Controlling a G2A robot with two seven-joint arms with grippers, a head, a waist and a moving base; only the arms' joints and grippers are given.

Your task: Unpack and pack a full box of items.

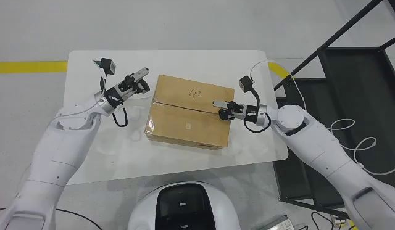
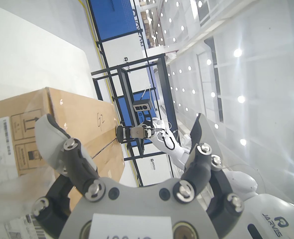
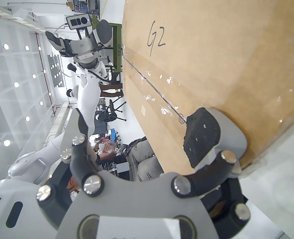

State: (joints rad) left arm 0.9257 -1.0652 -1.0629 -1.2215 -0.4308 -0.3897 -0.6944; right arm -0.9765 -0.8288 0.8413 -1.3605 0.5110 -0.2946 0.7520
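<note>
A closed cardboard box (image 1: 188, 111) marked "G2" sits in the middle of the white table (image 1: 123, 159), its top seam taped. My left gripper (image 1: 143, 79) is open just off the box's left end, near its far corner. In the left wrist view the box (image 2: 74, 115) lies beyond the spread fingers (image 2: 49, 135), which hold nothing. My right gripper (image 1: 221, 110) is open at the right end of the seam. In the right wrist view one finger pad (image 3: 203, 133) rests on the box top (image 3: 211, 50) beside the tape's end.
A black metal rack (image 1: 345, 100) with white cables stands right of the table. A yellow line (image 1: 31, 66) runs along the floor at the left. Bare tabletop lies in front of and behind the box.
</note>
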